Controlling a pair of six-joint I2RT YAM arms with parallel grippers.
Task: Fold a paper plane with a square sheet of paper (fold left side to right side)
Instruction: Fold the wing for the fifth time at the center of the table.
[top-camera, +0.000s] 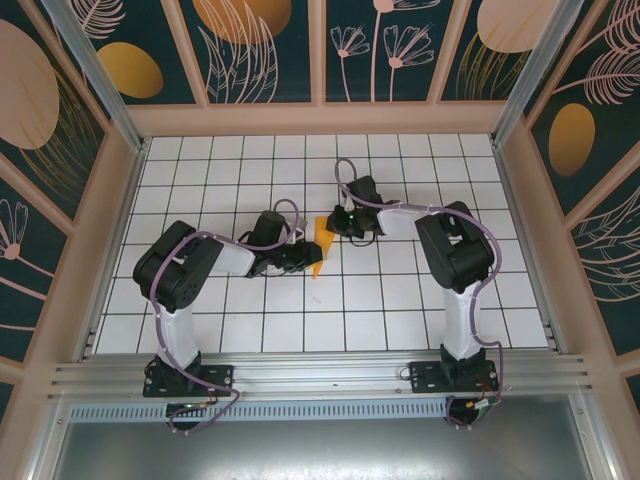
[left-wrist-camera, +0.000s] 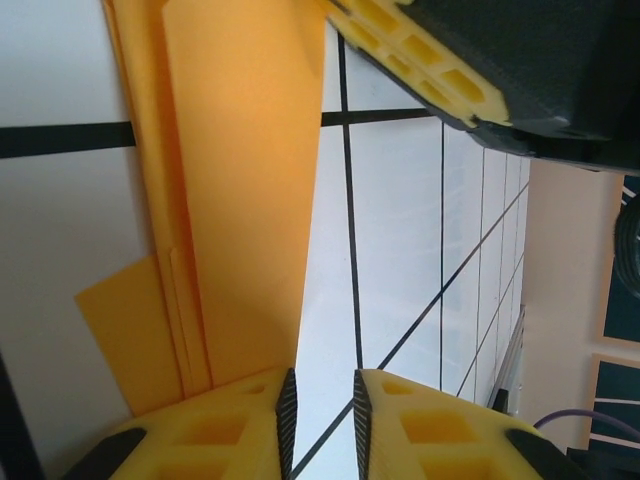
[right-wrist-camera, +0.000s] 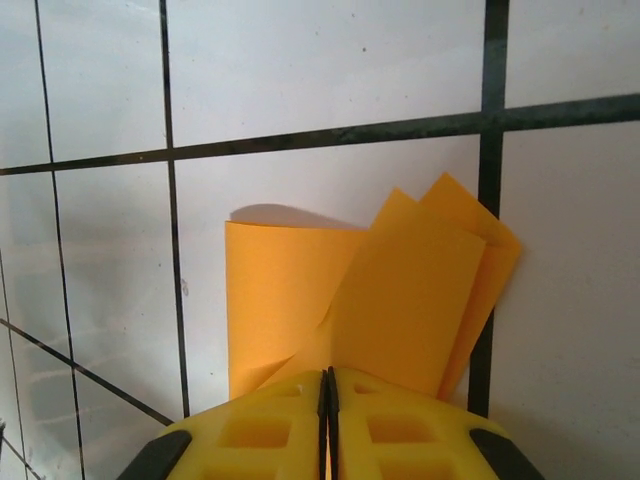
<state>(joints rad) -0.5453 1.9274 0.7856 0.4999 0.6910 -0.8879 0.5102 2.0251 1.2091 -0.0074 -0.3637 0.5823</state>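
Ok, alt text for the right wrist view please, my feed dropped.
The right gripper, yellow fingers together at the bottom edge, is closed on folded orange-yellow paper whose layers fan upward. Behind lies the white tiled table with black grid lines.

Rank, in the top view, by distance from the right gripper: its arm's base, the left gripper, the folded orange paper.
1. folded orange paper, at the right gripper, mid-table.
2. left gripper, just left of the paper.
3. right arm's base, near edge.
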